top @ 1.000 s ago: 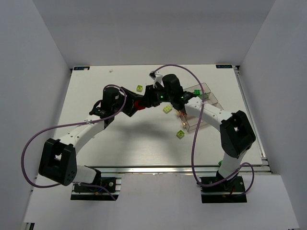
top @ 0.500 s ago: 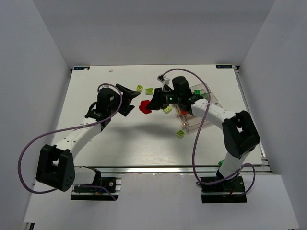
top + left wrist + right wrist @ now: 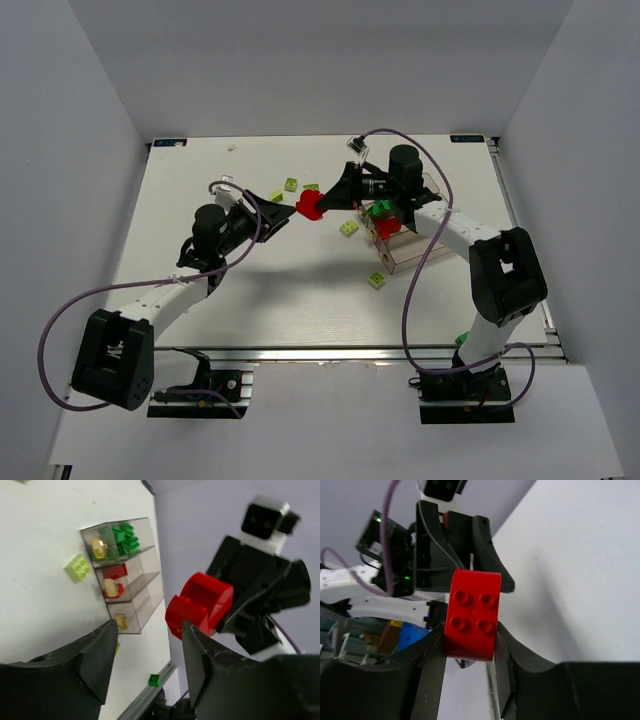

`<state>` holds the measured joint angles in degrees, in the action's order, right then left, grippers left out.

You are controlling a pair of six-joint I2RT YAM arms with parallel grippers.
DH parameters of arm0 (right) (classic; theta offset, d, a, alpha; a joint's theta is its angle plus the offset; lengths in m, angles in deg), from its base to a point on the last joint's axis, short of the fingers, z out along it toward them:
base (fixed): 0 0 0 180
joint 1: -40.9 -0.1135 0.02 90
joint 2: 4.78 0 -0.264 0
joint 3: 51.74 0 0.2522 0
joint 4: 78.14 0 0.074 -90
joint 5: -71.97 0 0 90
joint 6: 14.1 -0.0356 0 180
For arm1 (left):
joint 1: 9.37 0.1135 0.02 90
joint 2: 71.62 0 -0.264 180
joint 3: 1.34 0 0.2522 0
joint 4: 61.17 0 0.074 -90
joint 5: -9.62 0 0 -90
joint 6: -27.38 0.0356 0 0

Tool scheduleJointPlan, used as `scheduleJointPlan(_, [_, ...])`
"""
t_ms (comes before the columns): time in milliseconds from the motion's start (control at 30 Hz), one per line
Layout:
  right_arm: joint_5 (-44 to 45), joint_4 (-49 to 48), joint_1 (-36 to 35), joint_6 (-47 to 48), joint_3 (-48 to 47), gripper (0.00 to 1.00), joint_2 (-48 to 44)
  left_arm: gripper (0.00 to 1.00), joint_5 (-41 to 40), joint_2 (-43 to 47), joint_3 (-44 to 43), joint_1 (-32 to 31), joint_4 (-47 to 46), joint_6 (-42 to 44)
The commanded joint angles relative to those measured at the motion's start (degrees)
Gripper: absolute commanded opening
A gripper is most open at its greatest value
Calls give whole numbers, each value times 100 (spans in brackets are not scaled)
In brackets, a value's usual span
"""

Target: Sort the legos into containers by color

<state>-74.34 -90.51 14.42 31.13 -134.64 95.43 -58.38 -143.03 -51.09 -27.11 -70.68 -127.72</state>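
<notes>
My right gripper (image 3: 325, 203) is shut on a large red lego (image 3: 309, 206) and holds it above the table. In the right wrist view the lego (image 3: 472, 615) sits studs-up between the fingers. My left gripper (image 3: 283, 211) is open and empty just left of it; its view shows the red lego (image 3: 200, 605) beyond its spread fingers (image 3: 95, 660). The containers (image 3: 405, 262) stand at the right. One bin holds green legos (image 3: 120, 537), the middle one a red lego (image 3: 116, 571). Lime legos (image 3: 348, 228) (image 3: 376, 280) lie beside the bins.
Three more lime legos (image 3: 290, 184) (image 3: 311, 187) lie at the back of the table. A dark green lego (image 3: 154, 680) lies by the table's front rail near the right arm's base. Grey walls enclose the table on three sides.
The two grippers were together at the red lego. My left gripper stayed open; my right gripper now holds the lego and has raised it towards the back right.
</notes>
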Motion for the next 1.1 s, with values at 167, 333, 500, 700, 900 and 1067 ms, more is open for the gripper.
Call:
scheduleJointPlan(167, [-389, -1719, 55, -1692, 32, 0, 140, 72, 981, 14, 566, 7, -3200, -556])
scheduleJointPlan(333, [-371, -1913, 73, -1877, 77, 0, 166, 73, 1122, -302, 689, 7, -4429, -1161])
scheduleJointPlan(500, [-363, -2132, 82, -2044, 94, 0, 184, 71, 1210, -636, 690, 16, -4924, -1453])
scheduleJointPlan(700, [-371, -2300, 82, -2193, 68, 0, 166, 69, 1245, -672, 689, 16, -4679, -1330])
scheduleJointPlan(900, [-363, -2326, 90, -2220, 94, 0, 157, 71, 1210, -610, 681, 16, -4082, -1023])
scheduleJointPlan(1067, [-398, -2257, 90, -2141, 68, 0, 131, 71, 1237, -628, 453, 7, -3457, -697])
